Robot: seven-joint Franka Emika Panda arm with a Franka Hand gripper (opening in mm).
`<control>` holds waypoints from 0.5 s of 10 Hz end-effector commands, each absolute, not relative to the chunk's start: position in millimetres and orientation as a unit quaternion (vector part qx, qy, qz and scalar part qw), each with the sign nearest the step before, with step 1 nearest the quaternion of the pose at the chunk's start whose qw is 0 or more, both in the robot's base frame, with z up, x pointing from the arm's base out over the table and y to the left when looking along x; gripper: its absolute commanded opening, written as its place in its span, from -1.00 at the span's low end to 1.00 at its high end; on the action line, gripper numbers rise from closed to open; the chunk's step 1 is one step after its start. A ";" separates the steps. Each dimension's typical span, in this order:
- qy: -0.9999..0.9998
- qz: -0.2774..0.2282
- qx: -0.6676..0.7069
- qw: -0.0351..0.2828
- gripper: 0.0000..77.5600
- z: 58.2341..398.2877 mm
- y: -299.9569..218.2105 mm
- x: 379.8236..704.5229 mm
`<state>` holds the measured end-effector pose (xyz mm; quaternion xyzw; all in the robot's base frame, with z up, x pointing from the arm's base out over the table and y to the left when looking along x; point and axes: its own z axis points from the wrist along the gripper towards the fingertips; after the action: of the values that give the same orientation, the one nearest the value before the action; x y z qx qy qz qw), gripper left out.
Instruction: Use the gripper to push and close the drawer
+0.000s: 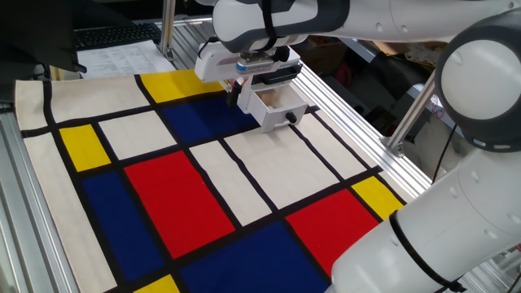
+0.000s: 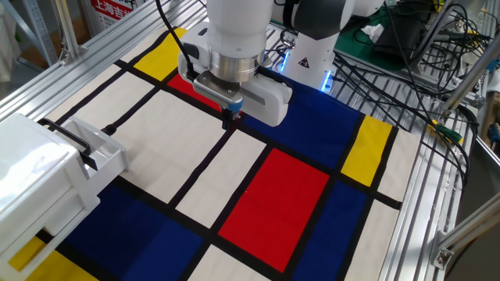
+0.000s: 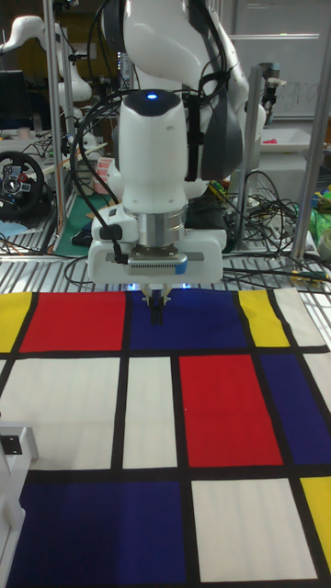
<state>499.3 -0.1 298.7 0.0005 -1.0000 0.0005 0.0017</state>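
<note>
The gripper (image 2: 229,119) hangs in the upper middle of the frame, its short dark fingers (image 3: 158,310) pressed together, holding nothing and well above the colour-block cloth (image 2: 195,156). The drawer (image 2: 98,152) stands pulled open at the left edge, well apart. Red-and-white writing at the top edge is unreadable.

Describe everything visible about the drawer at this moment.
The drawer is a small white tray, pulled partly out of its white cabinet, so it is open. It has a tan inside and a tiny dark knob on its front. The cabinet stands on the coloured cloth. The pincer hangs apart from it, fingers together, not touching it.
</note>
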 end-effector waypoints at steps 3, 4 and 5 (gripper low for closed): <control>-1.000 -0.011 -0.006 0.010 -1.00 298.8 -0.1 499.2; -1.000 -0.008 -0.005 0.009 -1.00 298.8 -0.1 499.2; -1.000 -0.010 -0.006 0.009 -1.00 298.7 0.0 499.1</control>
<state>498.8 0.1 297.9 -0.0054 -0.9997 -0.0204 0.0085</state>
